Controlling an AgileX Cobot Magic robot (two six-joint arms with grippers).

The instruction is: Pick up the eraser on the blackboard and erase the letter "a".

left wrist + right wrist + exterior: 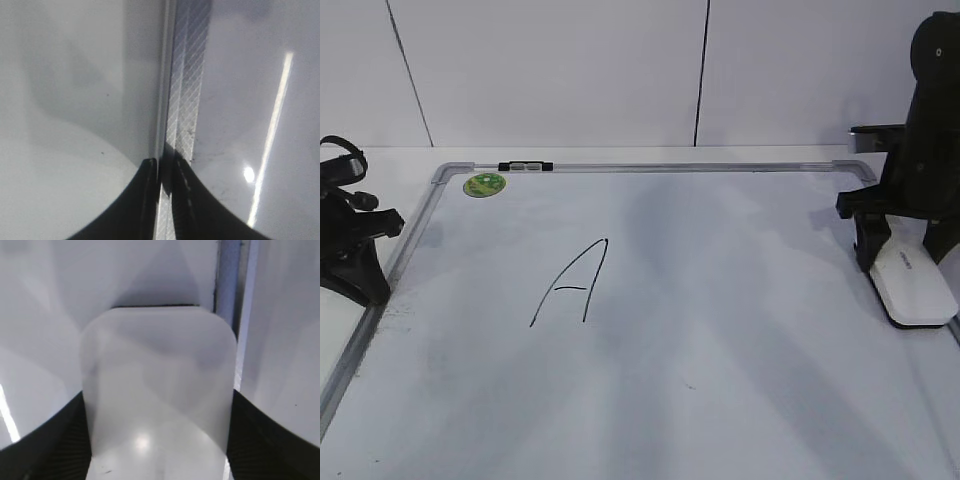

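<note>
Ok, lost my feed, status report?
Right gripper astride flat white plastic eraser at whiteboard's right edge. Left gripper idle, shut. Capital A unerased. Path clear.

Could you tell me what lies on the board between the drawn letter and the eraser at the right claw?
Nothing: in the exterior view the blackboard is bare between the letter and the eraser at the right claw.

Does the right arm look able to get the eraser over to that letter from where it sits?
Probably yes: the right tool sits at the eraser, and bare blackboard lies between it and the letter.
</note>
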